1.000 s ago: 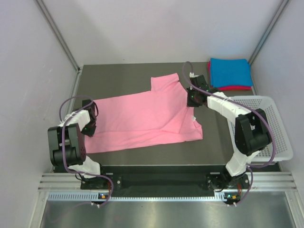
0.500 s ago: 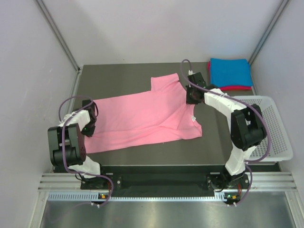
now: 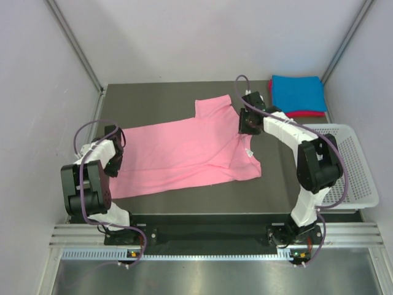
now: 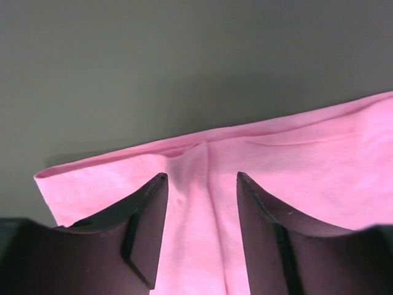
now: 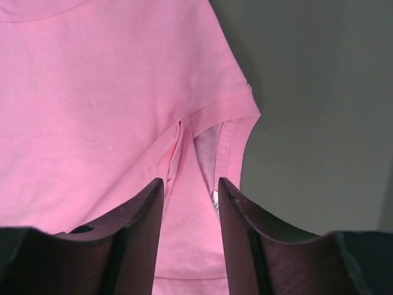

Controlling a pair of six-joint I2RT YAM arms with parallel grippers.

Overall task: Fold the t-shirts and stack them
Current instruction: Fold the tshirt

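The pink t-shirt point(image 3: 184, 153) lay spread out but partly folded across the middle of the table point(image 3: 153, 98), with 1 sleeve pointing to the far side. At its left edge, your left gripper point(image 4: 199, 178) was low over the hem. Its jaws stood moderately apart, astride a raised ridge of cloth, and gripped nothing. At the shirt's right end, your right gripper point(image 5: 190, 181) was somewhat higher, beside a sleeve opening. Its jaws stood somewhat narrower but also apart, with a small pucker of cloth just ahead of them.

In the far right corner, well apart from the pink shirt, the blue t-shirt point(image 3: 298, 92) lay folded on top of the magenta-red t-shirt point(image 3: 304, 114), of which only an edge showed. The white mesh basket point(image 3: 362, 178) sat along the right side, near your right arm.

By this evidence, 2 of 3 shirts were folded and stacked. The 3rd remained to be gripped, folded and placed on the pile.
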